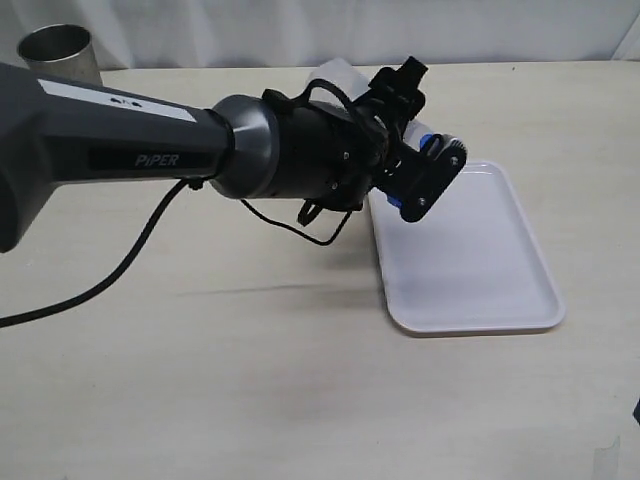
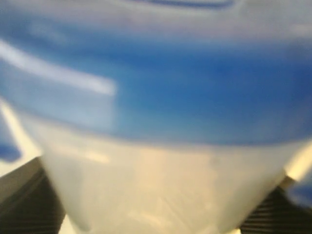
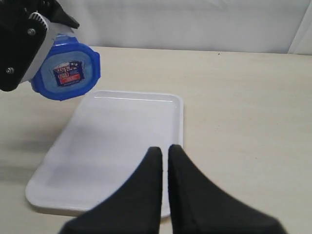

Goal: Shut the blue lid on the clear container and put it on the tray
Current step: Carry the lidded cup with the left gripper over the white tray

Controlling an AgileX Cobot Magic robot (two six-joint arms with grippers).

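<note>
Colours first: the blue lid (image 3: 80,84) reads bright blue, and its sticker (image 3: 68,73) shows red, white and a darker blue. The clear container (image 2: 161,190) looks milky, translucent, faintly cream. The tray (image 1: 470,290) is plain white with no pattern. Around the tray, the bench (image 1: 250,400) is pale beige with fine wood grain. Over the tray's far corner, the left pincer (image 1: 430,178) is black with grey finger pads. The right pincer (image 3: 164,148) is matte black. Well away from the tray, the metal cup (image 1: 58,52) is dull grey.
</note>
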